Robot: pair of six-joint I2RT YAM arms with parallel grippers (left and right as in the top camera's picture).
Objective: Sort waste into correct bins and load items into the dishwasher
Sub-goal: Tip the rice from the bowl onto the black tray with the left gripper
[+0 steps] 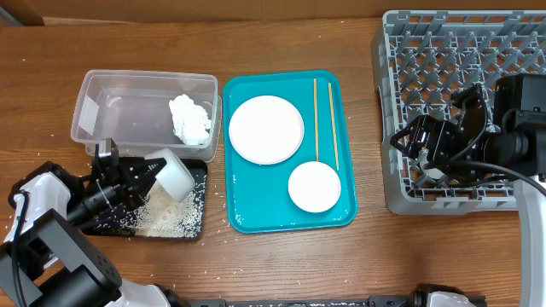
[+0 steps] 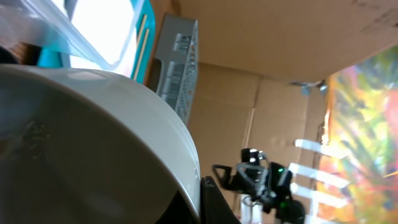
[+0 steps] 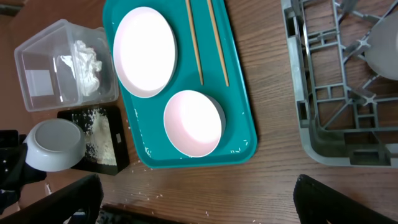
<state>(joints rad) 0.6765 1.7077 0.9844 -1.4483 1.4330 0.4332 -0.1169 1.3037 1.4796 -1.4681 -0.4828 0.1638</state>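
Two bowls listed.

- First bowl (image 1: 173, 175): gripped at the rim by the left hand (image 1: 143, 172), which is clamped on it. It is tipped on its side over the black tray (image 1: 107, 223), at the near left of the table (image 1: 281, 264).
- Second bowl (image 1: 314, 187): upright at the near right of the teal tray (image 1: 256, 209), touching nothing else.
- Rice (image 1: 166, 217): heaped in the black tray below the tipped bowl, with stray grains on the table around it.
- Tissue (image 1: 189, 119): at the right end of the clear tub (image 1: 145, 76), which sits just beyond the black tray.
- Plate (image 1: 266, 128): far left part of the teal tray.
- Chopsticks (image 1: 316, 119): two, side by side to the right of the plate, running near to far.
- Dish rack (image 1: 386, 85): far right. A pale round item (image 3: 380, 50), possibly the cup, sits among its pegs but is too cropped to confirm.
- Right hand (image 1: 420, 153): over the near left part of the rack, fingers spread wide, holding nothing.
- Wrapper: not found in any view.

Step in hand, as judged: emptying the first bowl into the black tray.

Handling note:
- Hold the bowl's mouth inside the tray's edges.
- Tilt it further toward the tray's middle so grains land on the heap, not over the right edge.
- Whether the bowl is empty cannot be told, since the left wrist view shows its inside only in shade.
- Level the bowl before carrying it across to the rack.
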